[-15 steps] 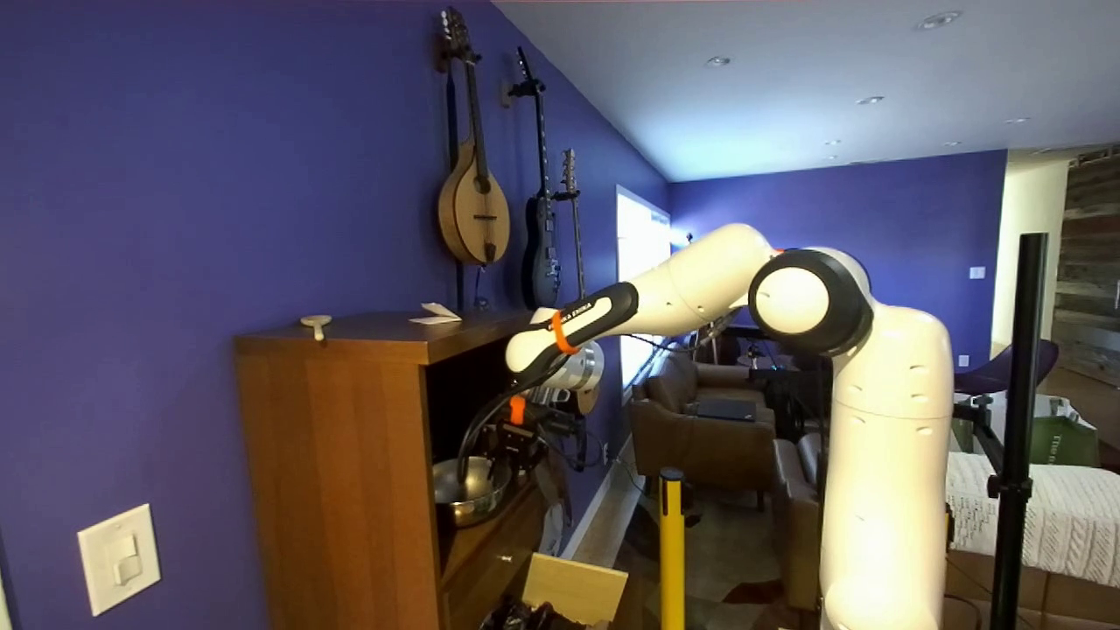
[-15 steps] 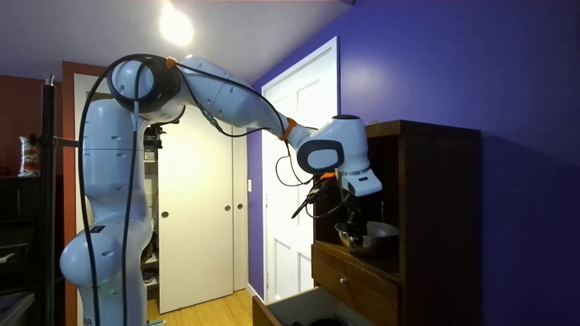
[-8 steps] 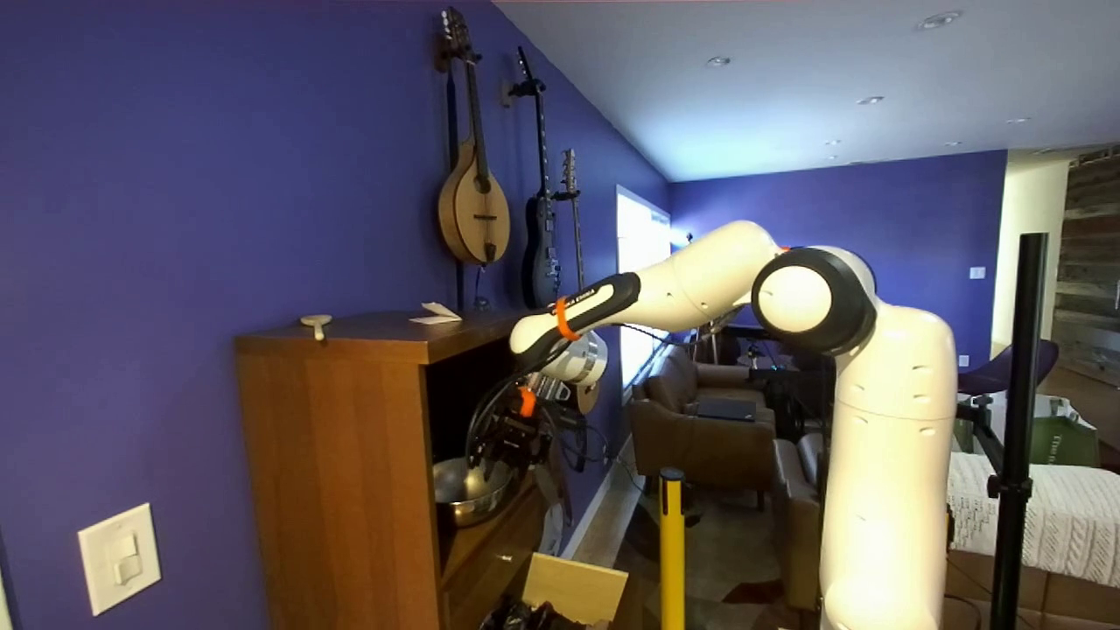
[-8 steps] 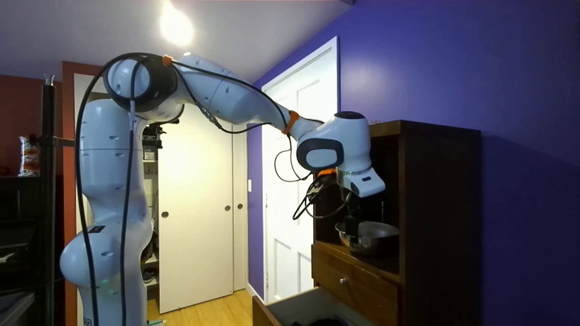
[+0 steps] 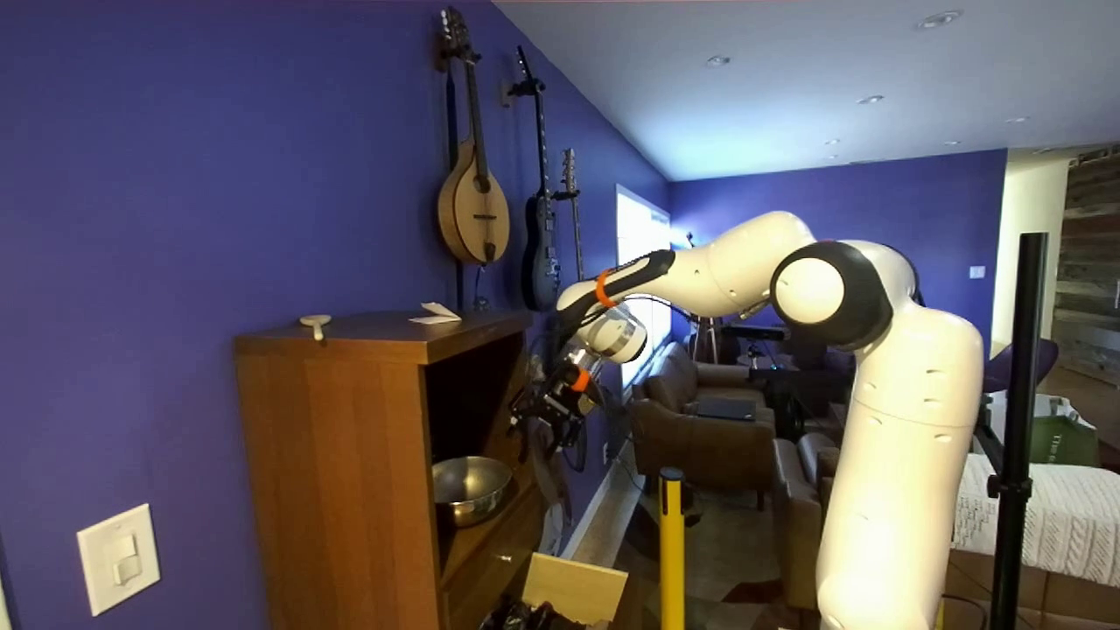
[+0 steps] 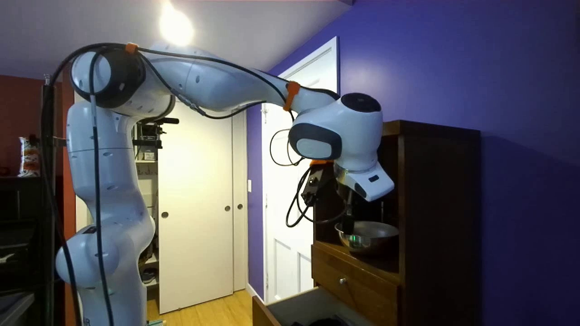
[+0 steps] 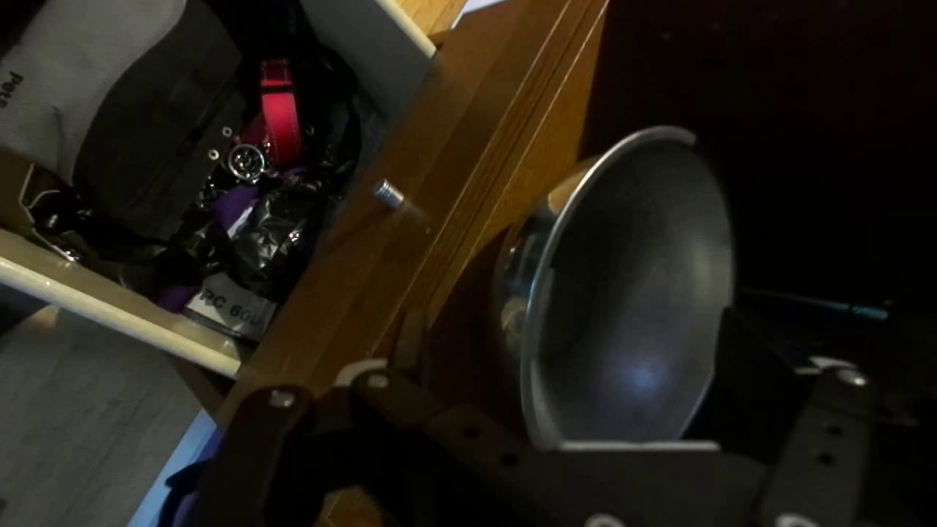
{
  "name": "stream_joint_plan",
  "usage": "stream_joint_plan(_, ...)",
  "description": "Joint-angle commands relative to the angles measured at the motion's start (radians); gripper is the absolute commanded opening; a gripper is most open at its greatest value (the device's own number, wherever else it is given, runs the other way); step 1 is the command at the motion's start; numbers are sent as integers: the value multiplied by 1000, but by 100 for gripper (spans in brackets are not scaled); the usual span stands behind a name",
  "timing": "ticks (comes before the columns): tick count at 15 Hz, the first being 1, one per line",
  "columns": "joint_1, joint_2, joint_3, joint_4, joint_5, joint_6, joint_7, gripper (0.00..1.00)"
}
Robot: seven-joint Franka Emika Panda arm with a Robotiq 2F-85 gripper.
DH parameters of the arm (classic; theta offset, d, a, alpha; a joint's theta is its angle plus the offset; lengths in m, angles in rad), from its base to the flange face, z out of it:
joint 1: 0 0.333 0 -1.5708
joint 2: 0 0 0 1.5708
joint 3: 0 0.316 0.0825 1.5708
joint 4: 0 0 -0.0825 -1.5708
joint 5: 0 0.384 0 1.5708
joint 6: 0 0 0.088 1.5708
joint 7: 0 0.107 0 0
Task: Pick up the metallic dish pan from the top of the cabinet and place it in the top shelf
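Low in wrist view, with end effector (image 7: 575,337) spread apart: seemingly done placing pan (image 7: 640,293) on shelf (image 6: 385,266); next, retreat.

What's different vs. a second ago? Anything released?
The hand has pulled up and out of the cabinet, away from the metallic dish pan, as the arm drew back. It now stands open, clear of the pan; whether it gripped the rim earlier, I can't tell. Unchanged: pan sitting on the top shelf, drawer open, folded paper on the cabinet top.
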Motion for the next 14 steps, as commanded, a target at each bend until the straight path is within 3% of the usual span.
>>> stream_joint_plan(1,-26,-100,-44,-35,12,-183,-178,100)
stream_joint_plan(6,-64,-235,-74,-44,-74,-329,-251,100)
stream_joint_plan(10,-88,-322,-66,-40,-201,-378,-194,100)
stream_joint_plan(12,-71,-338,-74,-19,-257,-459,-226,100)
stream_joint_plan(13,-67,-298,-84,-5,-215,-413,-217,100)
stream_joint_plan(14,-66,-313,-84,-5,-230,-437,-218,100)
